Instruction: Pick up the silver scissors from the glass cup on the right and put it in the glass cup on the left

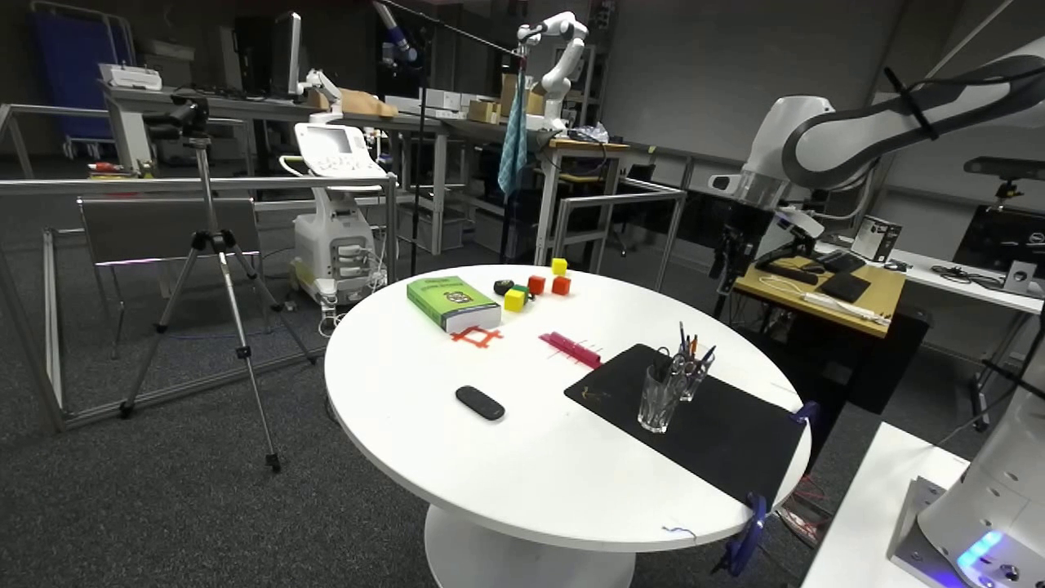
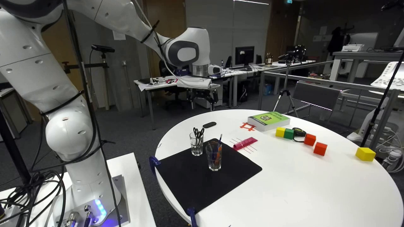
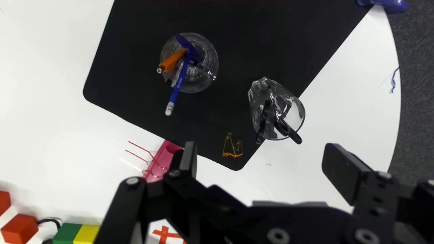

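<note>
Black two-fingered gripper (image 3: 260,149) in the foreground, spread wide and holding nothing, probably ready to grasp. Beyond, black-handled metal scissors (image 3: 283,125) lean handles-up in a faceted clear glass tumbler (image 3: 259,90), presumably for easy reach; whether they're the silver pair is unclear. Nearby, a second clear glass tumbler (image 3: 207,58) holds a blue pencil (image 3: 179,81).

Arm (image 2: 64,138) white, rounded, dotted with small oval recesses (image 2: 56,87); black straps (image 2: 63,103) and cable (image 2: 90,107) above base (image 2: 83,189). Blue light strip (image 2: 101,207) on base. Gripper (image 3: 261,158) black, pale round screw heads (image 3: 132,181).
</note>
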